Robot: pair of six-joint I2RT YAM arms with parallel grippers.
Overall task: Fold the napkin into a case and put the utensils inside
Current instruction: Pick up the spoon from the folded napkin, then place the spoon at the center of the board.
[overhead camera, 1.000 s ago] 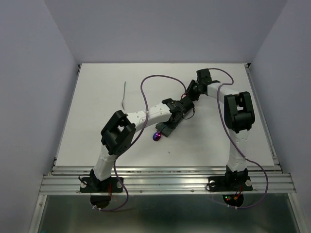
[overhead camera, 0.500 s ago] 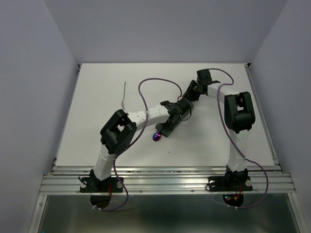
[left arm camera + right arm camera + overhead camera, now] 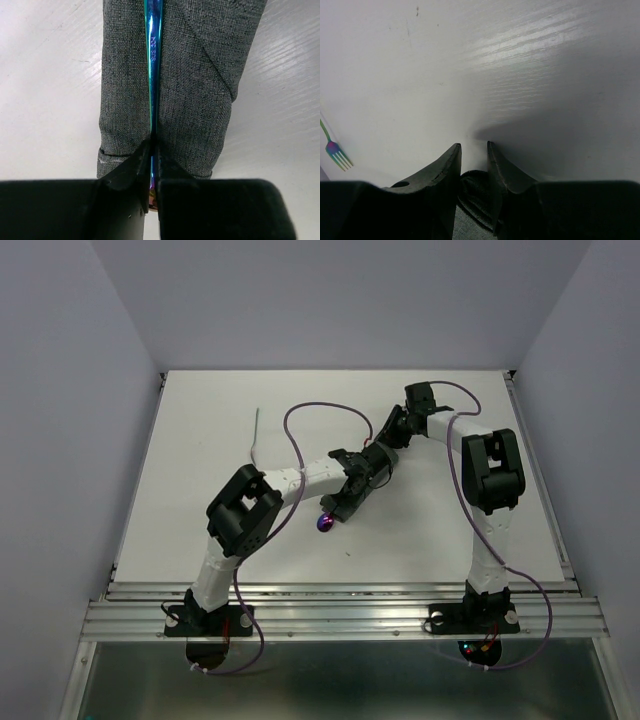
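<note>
The case (image 3: 200,85) is a narrow folded strip of dark grey cloth on the white table; the arms mostly hide it in the top view. My left gripper (image 3: 152,142) is shut on the spoon's teal handle (image 3: 152,60), which lies along the middle of the case. In the top view the left gripper (image 3: 340,502) holds the spoon with its red-purple bowl (image 3: 321,524) sticking out at the case's near end. My right gripper (image 3: 473,146) pinches an edge of the grey cloth (image 3: 476,187) between its fingers, and shows in the top view (image 3: 384,444) at the case's far end.
The second utensil, a slim fork (image 3: 256,435), lies on the table to the far left; its purple tines also show in the right wrist view (image 3: 335,151). Purple cables loop above both arms. Walls enclose the table (image 3: 200,520) on three sides.
My left gripper with the spoon has shifted very slightly toward the left. The right arm has stayed in place.
</note>
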